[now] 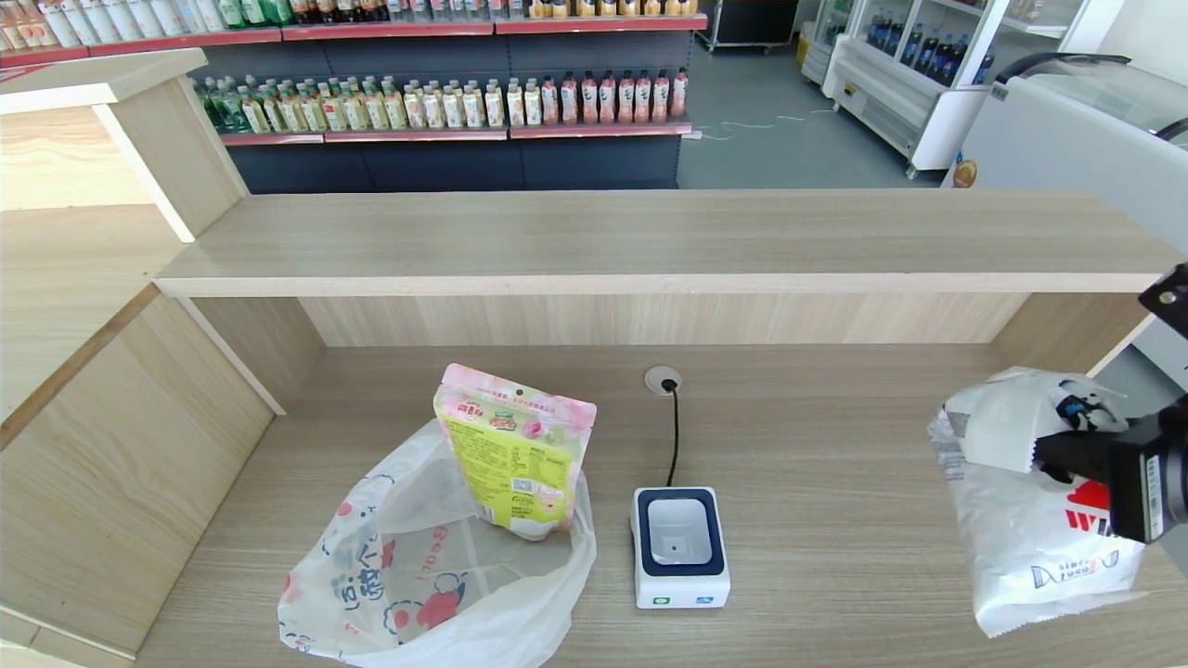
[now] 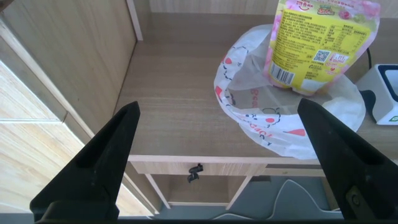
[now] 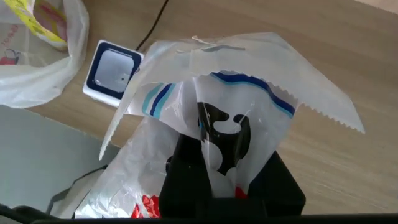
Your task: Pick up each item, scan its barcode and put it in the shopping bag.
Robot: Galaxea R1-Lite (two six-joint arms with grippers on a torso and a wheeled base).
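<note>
Worktop (image 1: pixel 835 464) of pale wood, walled on left and at back. At its near edge on left side: left tool (image 2: pixel 219 111), jaws spread wide, nothing between them.

Just beyond that: shopping bag (image 1: pixel 353 557) slumped on left half of worktop, mouth gaping. Pink-and-yellow pouch (image 1: pixel 515 455) upright in bag mouth, printed back facing robot. Judged done with, scanned or not impossible to say.

Right of bag, near but not touching: scanner (image 1: pixel 679 547), white with dark-blue frame, window facing up. Black cable (image 1: pixel 674 431) running back from it to a grommet in worktop.

Well right of scanner: right tool (image 1: pixel 1053 453), clamped on crumpled upper part of white packet (image 1: pixel 1030 529), just under serrated seal. Packet hanging from tool at far right of worktop, long axis up-down and a little tilted. Whether bottom end touches worktop or hangs clear: cannot tell.

Relation that matters: scanner left of packet, between packet and bag, so one leftward line for scan and then drop. Right arm loaded and nearer scanner. Left tool nearer bag and free.

Barcode on packet not found, so face to turn toward window unclear. Step judged: carry to scanner not yet done. Risk: thin film folding over code.
</note>
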